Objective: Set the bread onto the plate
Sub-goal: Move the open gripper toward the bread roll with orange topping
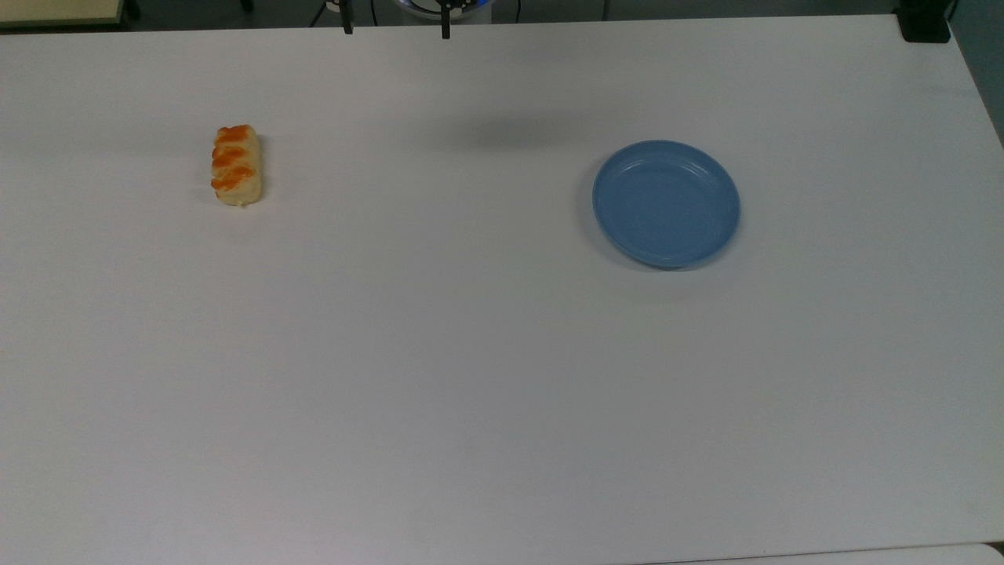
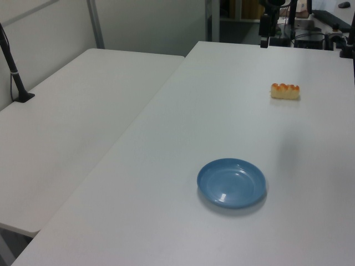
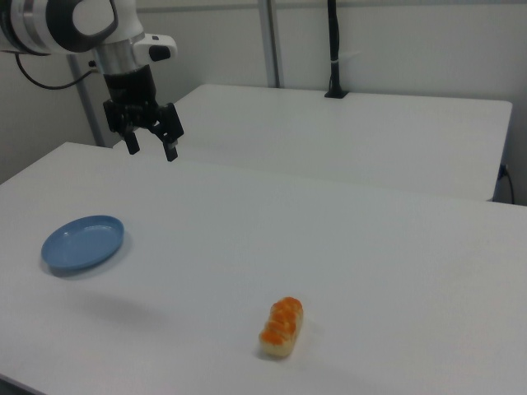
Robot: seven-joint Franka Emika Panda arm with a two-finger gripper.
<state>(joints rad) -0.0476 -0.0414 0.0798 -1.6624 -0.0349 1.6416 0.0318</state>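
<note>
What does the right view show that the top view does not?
The right view shows the arm's white links and the whole gripper, jaws open, hanging above the table with nothing held. The top view shows the table from above, with a black block at its upper right corner. Both show the bread and the plate lying far apart.
</note>
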